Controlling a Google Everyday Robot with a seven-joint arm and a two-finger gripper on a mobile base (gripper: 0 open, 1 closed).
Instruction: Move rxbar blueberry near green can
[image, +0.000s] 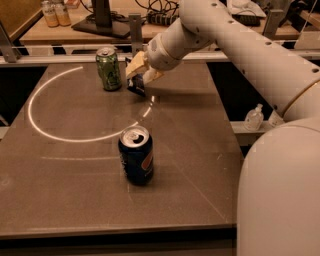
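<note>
Presently, gripper (142, 75) releases rxbar blueberry (136, 86) just beside green can (108, 69) on dark table (200, 155) bearing pale arc (31, 112); cluttered bench (60, 32) behind.

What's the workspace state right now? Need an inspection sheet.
Surface: dark grey tabletop, a bright curved light streak across its left half.
Job's things: shiny green metal can upright at back left; small flat navy wrapped snack bar just right of it, apart, being released by the end effector.
Clutter: dark blue soda can upright near the front centre.
End effector: two-finger end effector opening to release the bar, beside the green can.
Cables: dark cables on the wooden bench behind.
Surroundings: small bottles on bench at back left; clear pump bottle right of table.
</note>
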